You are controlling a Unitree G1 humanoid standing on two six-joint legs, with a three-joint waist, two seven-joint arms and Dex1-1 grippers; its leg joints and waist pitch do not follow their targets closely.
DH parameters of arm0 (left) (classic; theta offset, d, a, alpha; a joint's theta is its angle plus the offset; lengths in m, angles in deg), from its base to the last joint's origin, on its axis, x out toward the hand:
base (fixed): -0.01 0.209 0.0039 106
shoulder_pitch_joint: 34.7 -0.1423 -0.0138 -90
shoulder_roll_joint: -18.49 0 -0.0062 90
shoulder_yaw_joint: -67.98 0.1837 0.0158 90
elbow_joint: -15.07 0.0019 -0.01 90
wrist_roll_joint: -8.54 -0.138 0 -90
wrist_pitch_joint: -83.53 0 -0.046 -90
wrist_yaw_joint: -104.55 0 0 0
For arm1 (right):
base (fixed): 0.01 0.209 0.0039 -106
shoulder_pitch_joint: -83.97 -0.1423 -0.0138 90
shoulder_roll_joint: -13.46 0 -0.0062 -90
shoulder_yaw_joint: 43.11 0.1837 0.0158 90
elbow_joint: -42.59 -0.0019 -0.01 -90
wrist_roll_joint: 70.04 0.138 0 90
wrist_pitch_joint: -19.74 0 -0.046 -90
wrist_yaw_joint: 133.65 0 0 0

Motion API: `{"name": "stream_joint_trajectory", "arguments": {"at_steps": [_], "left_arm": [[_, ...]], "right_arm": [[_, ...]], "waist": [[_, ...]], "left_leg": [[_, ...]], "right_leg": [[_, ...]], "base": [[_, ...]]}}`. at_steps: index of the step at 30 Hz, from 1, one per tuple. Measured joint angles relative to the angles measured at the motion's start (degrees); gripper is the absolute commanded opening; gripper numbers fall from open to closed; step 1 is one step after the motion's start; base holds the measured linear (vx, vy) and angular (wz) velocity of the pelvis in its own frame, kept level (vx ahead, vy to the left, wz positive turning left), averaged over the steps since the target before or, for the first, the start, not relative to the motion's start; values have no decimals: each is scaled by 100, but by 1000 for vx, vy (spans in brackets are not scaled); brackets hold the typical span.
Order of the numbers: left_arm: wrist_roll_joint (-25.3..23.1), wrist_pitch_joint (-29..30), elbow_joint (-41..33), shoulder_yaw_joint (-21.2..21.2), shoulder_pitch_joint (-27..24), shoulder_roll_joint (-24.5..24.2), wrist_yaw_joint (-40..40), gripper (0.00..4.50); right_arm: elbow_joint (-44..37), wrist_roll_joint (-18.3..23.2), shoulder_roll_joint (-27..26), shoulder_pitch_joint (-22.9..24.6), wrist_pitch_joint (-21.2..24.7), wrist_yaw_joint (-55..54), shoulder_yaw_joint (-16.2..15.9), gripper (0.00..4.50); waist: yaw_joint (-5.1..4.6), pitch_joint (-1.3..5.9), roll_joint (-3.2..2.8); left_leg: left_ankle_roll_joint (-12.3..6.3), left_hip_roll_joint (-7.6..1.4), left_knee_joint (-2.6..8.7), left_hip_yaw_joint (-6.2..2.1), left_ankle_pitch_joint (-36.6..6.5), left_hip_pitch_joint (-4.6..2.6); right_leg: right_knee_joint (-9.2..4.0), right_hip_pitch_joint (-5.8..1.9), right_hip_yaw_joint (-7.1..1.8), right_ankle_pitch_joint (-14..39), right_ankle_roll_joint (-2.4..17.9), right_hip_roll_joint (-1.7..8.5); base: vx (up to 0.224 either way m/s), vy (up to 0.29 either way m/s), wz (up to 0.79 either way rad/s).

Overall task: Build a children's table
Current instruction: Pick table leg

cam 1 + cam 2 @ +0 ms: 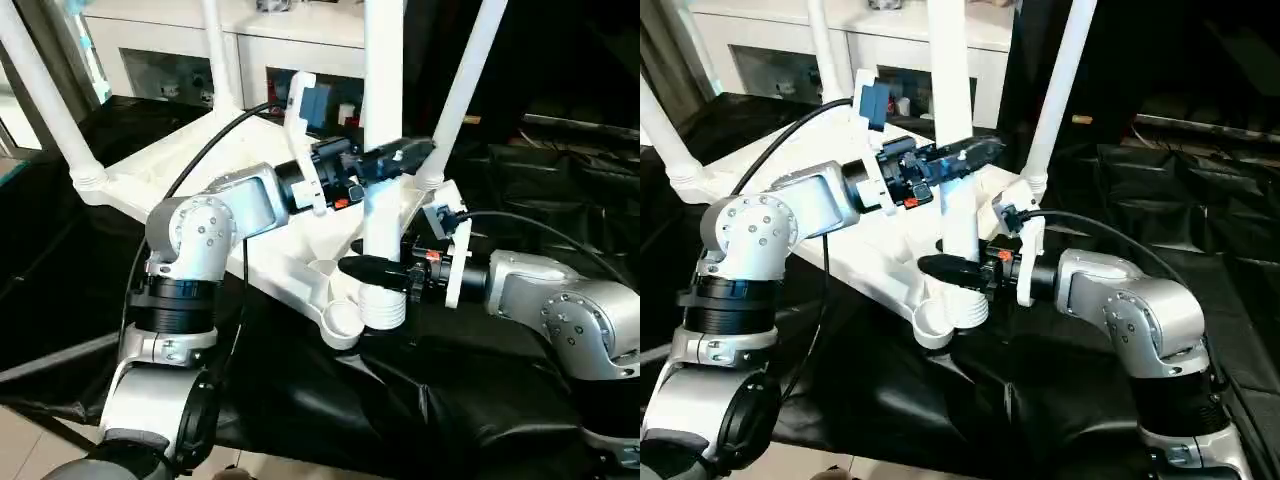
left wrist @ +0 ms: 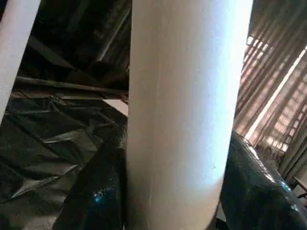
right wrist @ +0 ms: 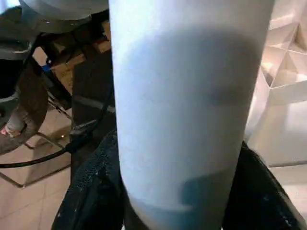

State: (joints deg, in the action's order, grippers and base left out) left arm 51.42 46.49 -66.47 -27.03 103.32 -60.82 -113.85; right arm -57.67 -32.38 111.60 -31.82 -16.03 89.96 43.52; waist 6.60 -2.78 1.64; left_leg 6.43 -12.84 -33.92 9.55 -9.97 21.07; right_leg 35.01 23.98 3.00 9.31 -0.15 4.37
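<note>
While the tabletop (image 1: 250, 215) lies upside down on the black sheeting (image 1: 470, 400), this holds:
Surface: crinkled black sheeting over a big table.
Room: white cabinets (image 1: 250, 50) behind; pale floor (image 1: 25, 440) below.
Legs: three stand in corner sockets; the fourth leg (image 1: 383, 130) stands upright beside the near socket (image 1: 340, 320).
Left gripper (image 1: 385, 160): clamped around the fourth leg, higher up.
Right gripper (image 1: 375, 268): clamped around it near its ribbed foot.
</note>
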Motion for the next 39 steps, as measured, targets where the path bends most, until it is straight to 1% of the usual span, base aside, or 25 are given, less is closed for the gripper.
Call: {"name": "stream_joint_trajectory", "arguments": {"at_steps": [1, 3, 6, 8, 10, 12, 14, 16, 18, 28, 35, 36, 39], "left_arm": [[0, 0, 0, 0, 0, 1, 0, 223], [-1, -7, 0, 13, 0, -19, -6, 195], [-2, -43, 0, 23, 0, -28, -6, 189], [-3, -76, 0, 24, 0, -32, -12, 185], [-5, -98, 0, 32, 0, -39, -21, 185], [-8, -95, 3, 38, 0, -52, -35, 185], [-8, -91, 3, 45, 0, -64, -85, 184], [-8, -88, 3, 50, 0, -87, -109, 184], [-7, -85, 0, 120, 0, -105, -163, 184], [-10, -68, -4, 295, -2, -198, -367, 184], [-240, -218, -4, 456, -2, -262, -380, 184], [-257, -224, -4, 474, -2, -259, -379, 183], [-267, -227, -3, 506, -2, -223, -378, 182]], "right_arm": [[0, -3, 0, 0, -5, 1, -7, 191], [0, -3, -2, 0, -6, 7, -11, 191], [0, -10, -2, -4, -36, 10, -17, 191], [20, -55, -2, -4, -141, 23, -48, 191], [35, -55, -3, -4, -175, 46, -48, 261], [37, -32, -2, -6, -172, 57, -45, 261], [38, -27, 31, -6, -170, 63, -43, 288], [38, -26, 73, -6, -170, 73, -45, 300], [38, -25, 187, -6, -143, 156, -47, 300], [37, 24, 417, -5, -42, 419, -116, 300], [35, 25, 459, -6, 20, 432, -117, 300], [35, 26, 413, -5, 24, 405, -118, 330], [28, 28, 343, -5, 35, 382, -162, 340]], "waist": [[0, 0, 0], [-1, 0, 0], [0, 0, 0], [0, 0, 0], [-1, 0, 0], [-1, 0, 0], [0, 0, 0], [0, 0, 0], [0, -2, 5], [1, -5, 12], [1, -5, 13], [0, -5, 13], [0, -5, 13]], "left_leg": [[0, 0, 0, 0, 0, 0], [0, 0, 0, 0, 0, 0], [0, 0, 0, 0, 0, 0], [0, 0, 0, 0, 0, 0], [0, 0, 0, 0, 0, 0], [0, 0, 0, 0, 0, 0], [0, 0, 0, 0, 0, 0], [0, 0, 0, 0, 0, 0], [0, 0, 0, 0, 0, 0], [0, 0, 0, 1, 0, 0], [0, 0, 0, 1, 0, 1], [0, 0, 0, 0, 0, 1], [0, 0, 0, 1, 0, 1]], "right_leg": [[0, 0, 0, 0, 0, 0], [0, -1, 0, 1, -1, 0], [0, -1, 0, 2, -4, 0], [0, -1, 0, 0, -1, 0], [0, -1, 0, 1, -1, 0], [-1, 0, 0, 1, -1, 0], [-1, 0, 0, 1, -1, 0], [-1, 0, 1, 1, -1, 0], [0, -1, 0, 2, -4, 0], [0, 0, 0, 5, -9, 0], [0, -1, 0, 4, -6, 0], [1, -2, 0, 2, -3, 0], [1, -1, 0, 0, -1, 0]], "base": [[0, 0, 0], [0, 0, 0], [0, 0, 0], [0, 0, 0], [0, 0, 0], [0, 0, 0], [0, 0, 0], [0, 0, 0], [0, 0, 0], [0, 0, 0], [0, 0, 0], [0, 0, 0], [0, 0, 0]]}}
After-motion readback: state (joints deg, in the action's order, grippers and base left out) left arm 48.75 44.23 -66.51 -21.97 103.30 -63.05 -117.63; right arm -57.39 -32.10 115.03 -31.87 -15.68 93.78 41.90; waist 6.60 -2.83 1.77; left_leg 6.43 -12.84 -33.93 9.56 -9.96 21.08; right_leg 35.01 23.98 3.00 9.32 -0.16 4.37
